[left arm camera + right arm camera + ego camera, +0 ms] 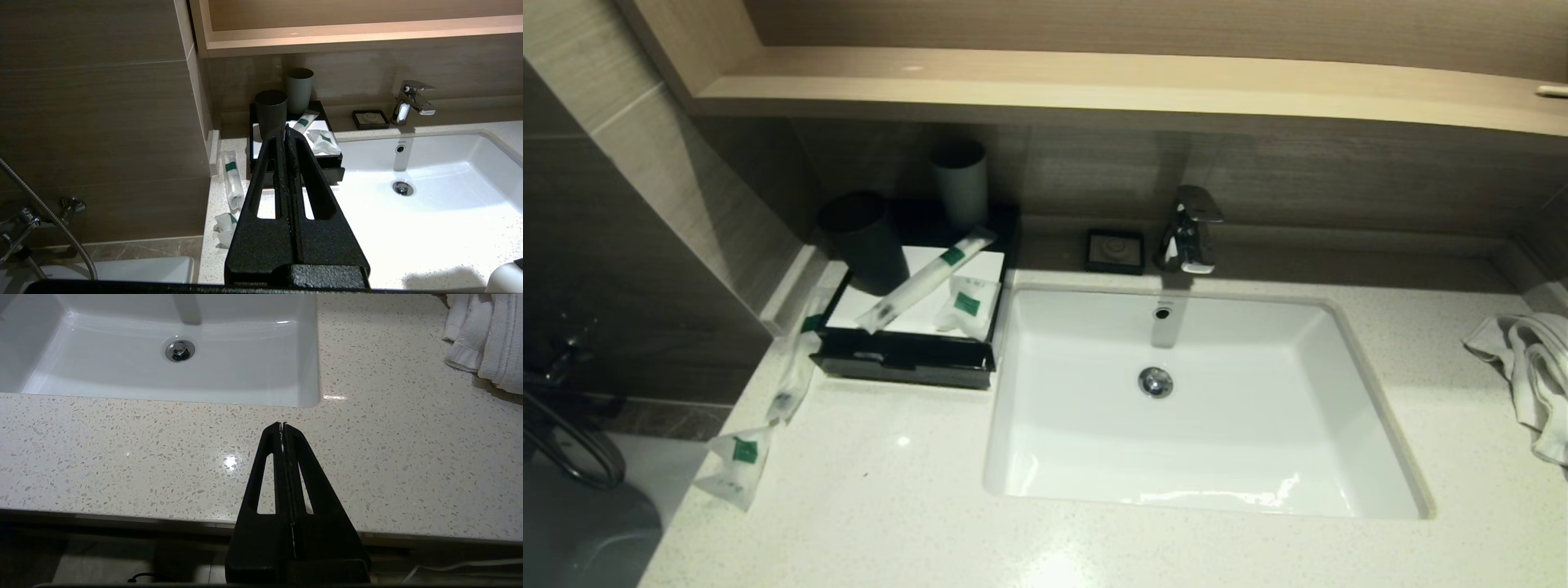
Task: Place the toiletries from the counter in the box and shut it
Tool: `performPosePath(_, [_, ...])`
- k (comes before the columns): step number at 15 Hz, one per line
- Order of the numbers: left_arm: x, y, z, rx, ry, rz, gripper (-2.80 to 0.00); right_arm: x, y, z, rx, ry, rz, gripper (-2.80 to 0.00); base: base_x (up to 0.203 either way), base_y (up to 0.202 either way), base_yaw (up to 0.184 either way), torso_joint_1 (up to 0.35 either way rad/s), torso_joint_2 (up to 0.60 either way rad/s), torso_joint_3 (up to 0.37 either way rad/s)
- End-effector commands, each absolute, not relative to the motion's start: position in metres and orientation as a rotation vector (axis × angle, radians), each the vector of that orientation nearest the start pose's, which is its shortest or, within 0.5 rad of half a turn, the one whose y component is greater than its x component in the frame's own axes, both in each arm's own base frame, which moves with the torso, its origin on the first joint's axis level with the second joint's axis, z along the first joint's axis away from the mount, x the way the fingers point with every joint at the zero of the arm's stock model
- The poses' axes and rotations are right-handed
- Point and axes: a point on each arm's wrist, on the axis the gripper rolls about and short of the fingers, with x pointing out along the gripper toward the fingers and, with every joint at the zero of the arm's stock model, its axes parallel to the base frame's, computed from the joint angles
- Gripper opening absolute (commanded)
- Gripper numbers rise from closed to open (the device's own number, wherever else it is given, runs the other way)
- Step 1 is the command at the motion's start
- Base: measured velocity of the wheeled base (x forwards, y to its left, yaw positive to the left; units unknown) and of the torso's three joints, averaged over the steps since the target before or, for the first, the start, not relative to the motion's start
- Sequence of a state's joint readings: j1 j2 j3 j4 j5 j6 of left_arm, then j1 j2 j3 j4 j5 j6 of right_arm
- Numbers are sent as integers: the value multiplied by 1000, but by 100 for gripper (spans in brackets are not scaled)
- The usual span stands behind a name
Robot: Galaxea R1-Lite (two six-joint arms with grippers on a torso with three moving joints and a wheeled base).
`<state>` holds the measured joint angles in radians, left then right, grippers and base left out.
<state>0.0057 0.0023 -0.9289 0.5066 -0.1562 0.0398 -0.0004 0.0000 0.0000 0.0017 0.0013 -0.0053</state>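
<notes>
- The left gripper [286, 134] is seen with jaws pressed together, holding nothing, in front of the counter [890, 506].
- The right gripper [282, 426] is likewise closed and empty, above the counter's front edge.
- Two toiletries [927, 279] are laid on the box [903, 363]; two others are found on the counter, left of it.

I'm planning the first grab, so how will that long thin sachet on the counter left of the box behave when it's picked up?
The long sachet is thin translucent plastic, so it will probably sag or bend from one end. Its glossy film may be slippery on the stone counter. It looks light, and being flat it seems unlikely to roll.
</notes>
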Motion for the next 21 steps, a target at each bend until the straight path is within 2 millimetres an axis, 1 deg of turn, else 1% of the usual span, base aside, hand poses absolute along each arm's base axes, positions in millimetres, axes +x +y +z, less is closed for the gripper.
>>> performPosePath(1, [-165,-5,229,76,-432,-139,-280,-23,0,75,-6,2,1,-280,0,0,0,0,0,0])
performPosePath(4, [-173,-4,231,75,-434,-133,-280,-23,0,75,-6,2,2,-280,0,0,0,0,0,0])
performPosePath(5, [-172,-4,231,74,-425,-128,-280,-23,0,75,-6,2,2,-280,0,0,0,0,0,0])
performPosePath(6, [-170,-4,235,71,-417,-116,-280,-23,0,75,-6,3,0,-280,0,0,0,0,0,0])
performPosePath(7, [-162,-4,246,66,-390,-98,-280,-23,0,75,-6,3,2,-280,0,0,0,0,0,0])
performPosePath(8, [-148,-3,260,57,-345,-85,-280,-23,0,75,-5,2,2,-280,0,0,0,0,0,0])
performPosePath(10, [-109,-3,293,39,-268,-71,-280,-23,0,75,-6,5,3,-280,0,0,0,0,0,0])
performPosePath(11, [-96,-2,307,31,-293,-61,-280,-23,0,75,-5,3,3,-280,0,0,0,0,0,0])
performPosePath(12, [-88,-2,315,27,-321,-58,-280,-23,0,75,-5,3,3,-280,0,0,0,0,0,0])
performPosePath(14, [-64,-2,321,23,-256,-60,-280,-23,0,75,-5,2,3,-280,0,0,0,0,0,0])
performPosePath(15, [-56,-2,322,21,-234,-60,-280,-23,0,75,-5,3,3,-280,0,0,0,0,0,0])
performPosePath(17, [-42,-2,320,19,-183,-61,-280,-23,0,75,-5,2,1,-280,0,0,0,0,0,0])
performPosePath(21, [-21,-2,317,18,-97,-65,-280,-23,0,75,-5,3,1,-280,0,0,0,0,0,0])
